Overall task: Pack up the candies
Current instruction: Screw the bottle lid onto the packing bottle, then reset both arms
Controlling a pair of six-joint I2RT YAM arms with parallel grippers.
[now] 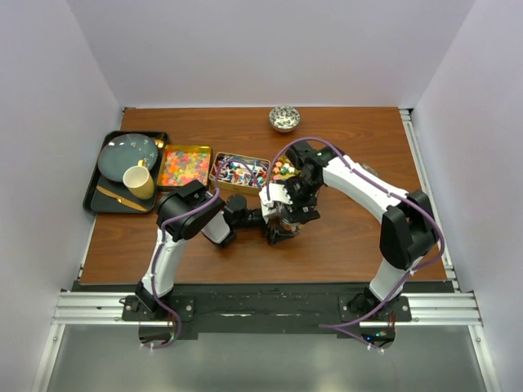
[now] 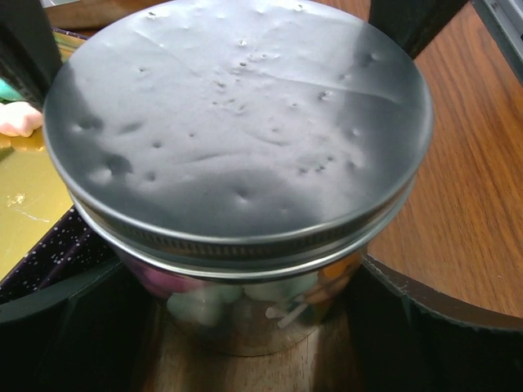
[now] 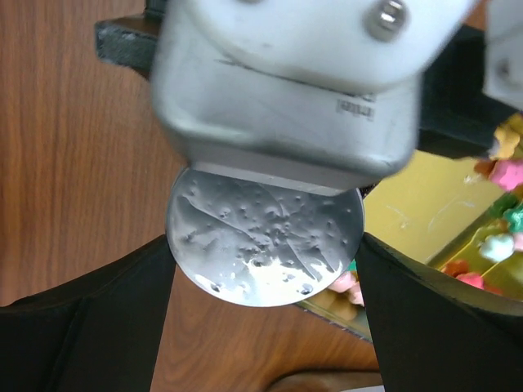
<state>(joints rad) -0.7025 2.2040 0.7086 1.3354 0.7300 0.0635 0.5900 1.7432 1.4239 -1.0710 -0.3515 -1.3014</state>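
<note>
A glass jar [image 2: 245, 314] with a dented metal lid [image 2: 237, 122] stands on the table, with pink, pale green and orange candies [image 2: 192, 306] showing through its wall. My left gripper [image 2: 245, 343] is shut on the jar's body, one dark finger on each side. My right gripper [image 3: 263, 245] comes down from above, its fingers against both edges of the lid [image 3: 261, 237]. In the top view both grippers meet at the jar [image 1: 279, 227]. Behind it lie candy trays: gummies [image 1: 184, 165], wrapped pieces [image 1: 240, 171] and pink-yellow pieces [image 1: 283, 170], the last partly hidden by my right arm.
A black tray [image 1: 94, 196] at the left holds a grey plate [image 1: 127, 155] and a yellow cup [image 1: 139, 181]. A small patterned bowl [image 1: 284, 118] sits at the back edge. The gold-floored candy tray [image 3: 417, 204] lies just beside the jar. White walls enclose the table.
</note>
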